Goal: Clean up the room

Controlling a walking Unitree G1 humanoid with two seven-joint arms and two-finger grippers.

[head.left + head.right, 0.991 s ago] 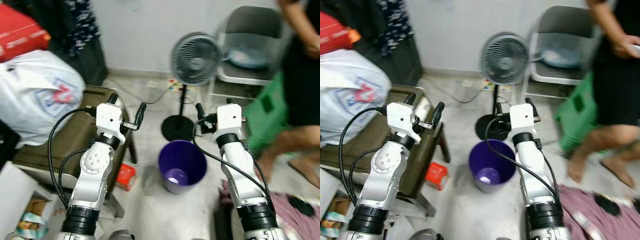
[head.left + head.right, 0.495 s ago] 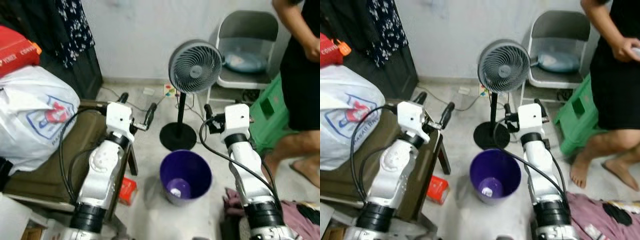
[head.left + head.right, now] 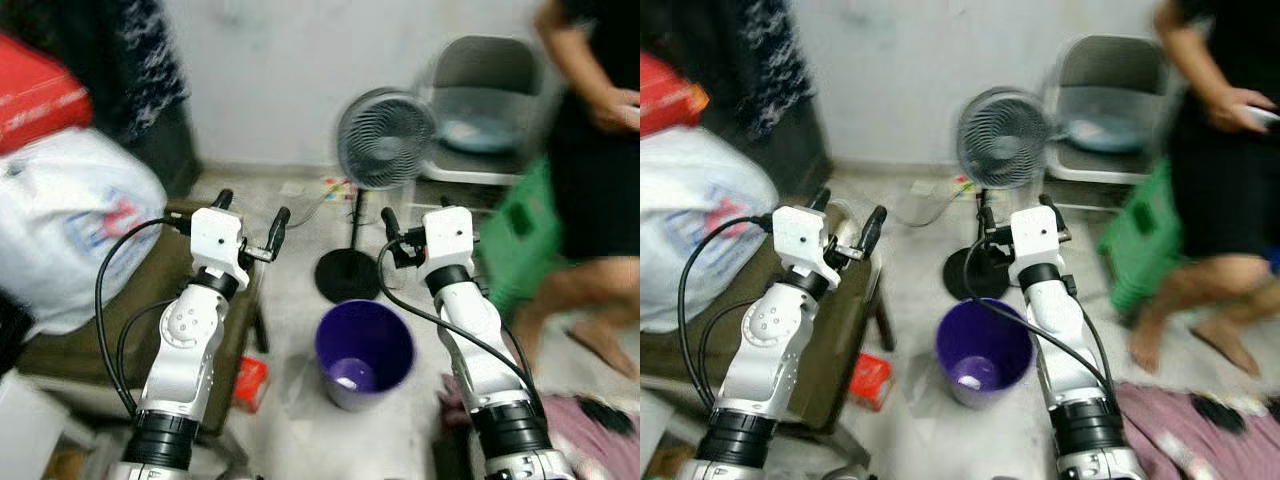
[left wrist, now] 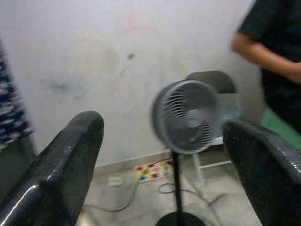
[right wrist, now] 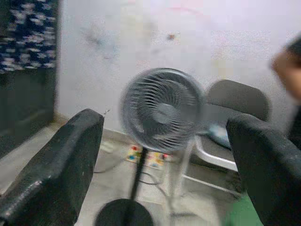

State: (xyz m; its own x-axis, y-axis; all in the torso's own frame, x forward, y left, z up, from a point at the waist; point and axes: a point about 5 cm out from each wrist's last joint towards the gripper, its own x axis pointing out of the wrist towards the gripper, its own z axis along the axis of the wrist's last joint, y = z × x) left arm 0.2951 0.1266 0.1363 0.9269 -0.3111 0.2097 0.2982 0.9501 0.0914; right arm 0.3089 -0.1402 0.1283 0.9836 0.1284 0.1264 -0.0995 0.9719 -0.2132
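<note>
Head cameras look forward and down over both arms; both wrist cameras face the wall, all sharing the pedestal fan point(image 3: 385, 140).

A round purple plastic bucket point(image 3: 364, 350) is noted on the pale grey floor point(image 3: 300, 420), its inside a lighter violet at the bottom. A grey pedestal fan point(image 3: 385, 130) is carried on a black pole and black round base. A grey folding chair point(image 3: 1110, 95) is recorded against the off-white wall point(image 4: 94, 56). A green plastic stool point(image 3: 520, 240) is seen beside a person dressed in black point(image 3: 600, 140). A white plastic bag with a red and blue print point(image 3: 75, 225) lies on a dark olive bench point(image 3: 130, 300). A small red box point(image 3: 250, 382) and mauve cloth point(image 3: 1200, 430) are noted. Dark fabric with a white floral pattern point(image 5: 28, 33) is recorded.
</note>
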